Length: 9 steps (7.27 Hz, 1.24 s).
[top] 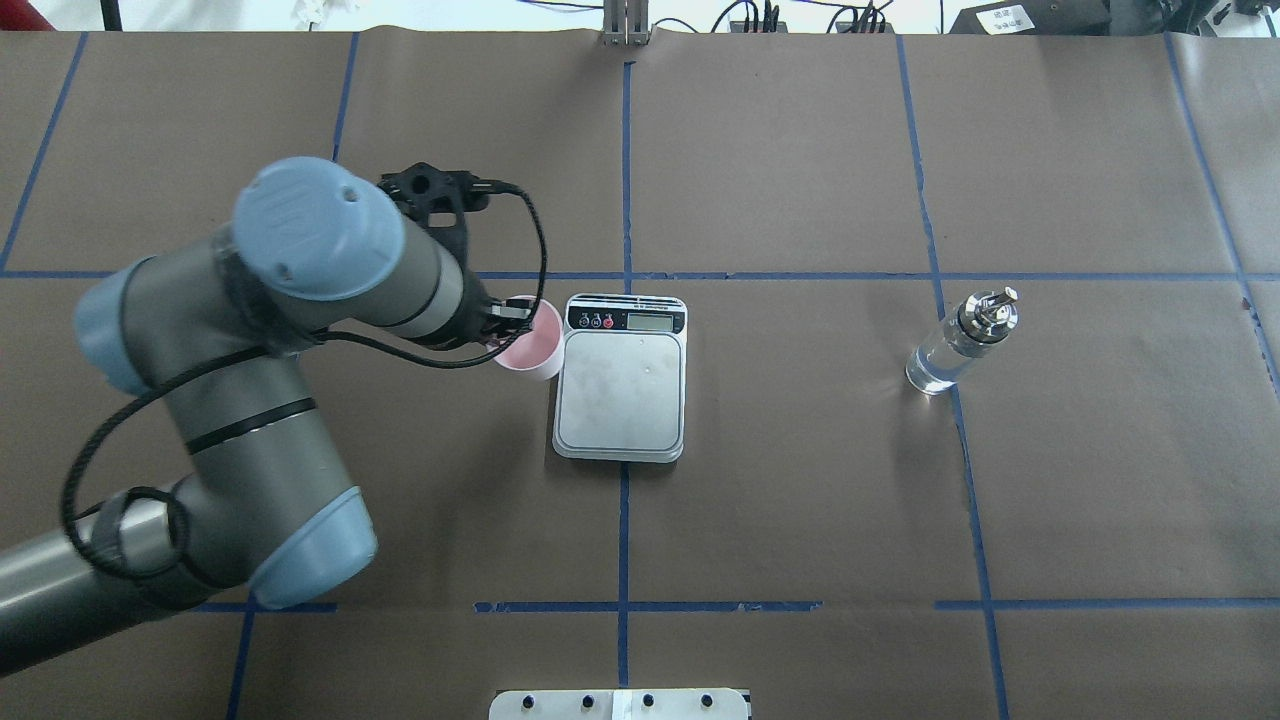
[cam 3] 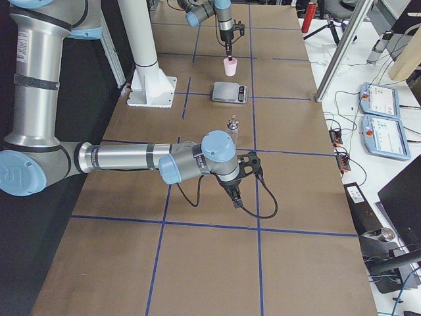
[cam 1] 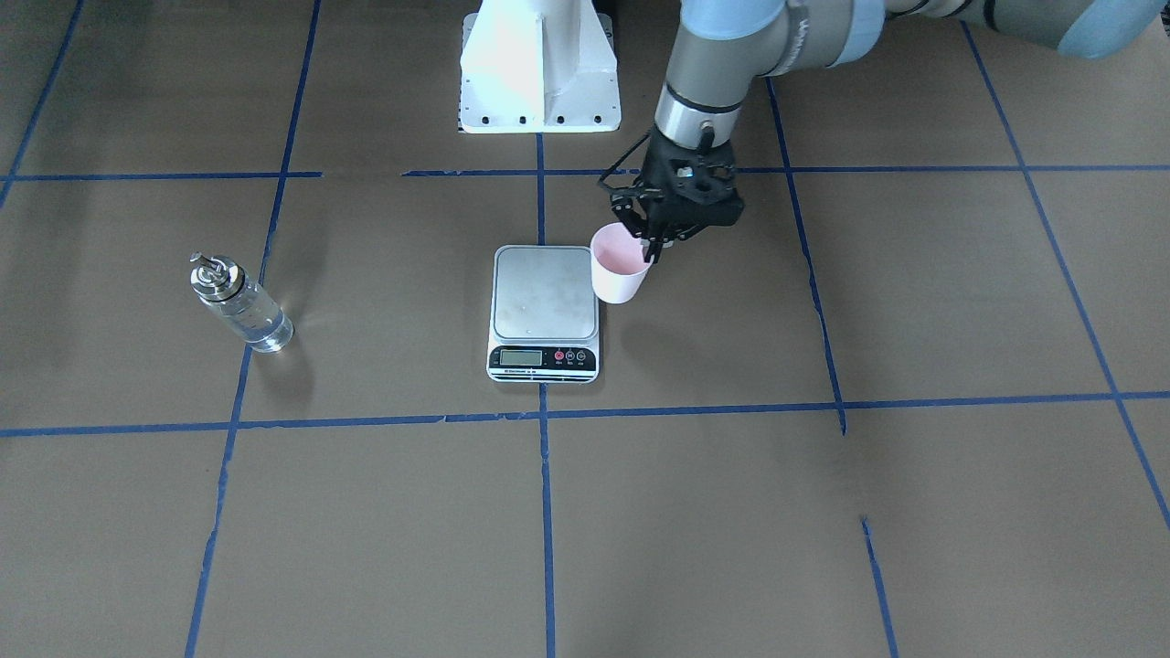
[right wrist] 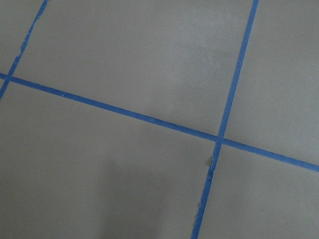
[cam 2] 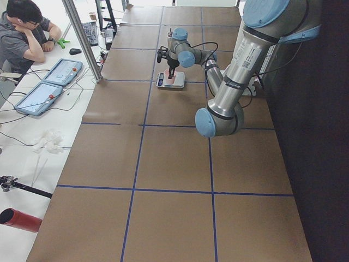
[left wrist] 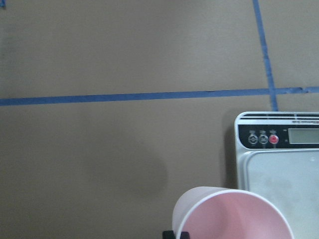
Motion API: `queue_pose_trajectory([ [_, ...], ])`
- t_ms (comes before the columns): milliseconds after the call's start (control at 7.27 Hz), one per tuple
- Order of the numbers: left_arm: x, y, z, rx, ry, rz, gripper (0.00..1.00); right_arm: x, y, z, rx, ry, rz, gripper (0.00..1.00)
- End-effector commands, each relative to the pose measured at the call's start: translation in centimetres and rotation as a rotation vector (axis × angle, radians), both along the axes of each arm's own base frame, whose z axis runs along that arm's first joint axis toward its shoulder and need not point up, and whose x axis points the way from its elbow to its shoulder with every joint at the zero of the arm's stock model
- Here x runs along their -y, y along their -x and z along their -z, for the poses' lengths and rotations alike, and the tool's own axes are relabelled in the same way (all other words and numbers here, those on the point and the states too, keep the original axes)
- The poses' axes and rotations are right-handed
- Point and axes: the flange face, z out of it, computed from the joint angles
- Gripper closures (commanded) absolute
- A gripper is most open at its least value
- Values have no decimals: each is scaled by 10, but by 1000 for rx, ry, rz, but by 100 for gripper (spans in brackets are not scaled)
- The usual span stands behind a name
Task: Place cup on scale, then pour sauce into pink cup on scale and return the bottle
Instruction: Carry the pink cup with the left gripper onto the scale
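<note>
1 cup (cam 1: 621,272) in left fingers (cam 1: 652,245), 1 scale (cam 1: 545,294), 1 bottle (cam 1: 240,302).

left arm (top: 250,420): grey tubes, pale-blue joint caps | tool (cam 1: 653,247): black | cable (top: 182,530): black, looped | base (cam 1: 539,64): white

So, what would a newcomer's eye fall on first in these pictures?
First the left gripper, shut on the rim of the pink paper cup, which it holds right beside the kitchen scale in the middle of the table, not yet on it. Then the glass bottle with its silver pour spout, standing alone, well apart on the robot's right side of the scale.
</note>
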Motion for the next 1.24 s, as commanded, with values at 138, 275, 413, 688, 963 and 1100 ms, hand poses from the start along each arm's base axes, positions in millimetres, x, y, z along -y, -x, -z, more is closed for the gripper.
queue_pose_trajectory([
  [138,17,-70,30,-2,37,-2,100,0,0,0,0,-1,0,0],
  [275,14,-71,30,-3,35,-7,97,0,0,0,0,-1,0,0],
  [413,10,-75,26,1,37,-15,86,0,0,0,0,-1,0,0],
  [688,8,-76,25,4,33,-21,59,0,0,0,0,-1,0,0],
  [963,7,-72,26,-1,24,-23,10,0,0,0,0,-1,0,0],
  [1100,5,-67,23,0,14,-27,0,0,0,0,0,-1,0,0],
])
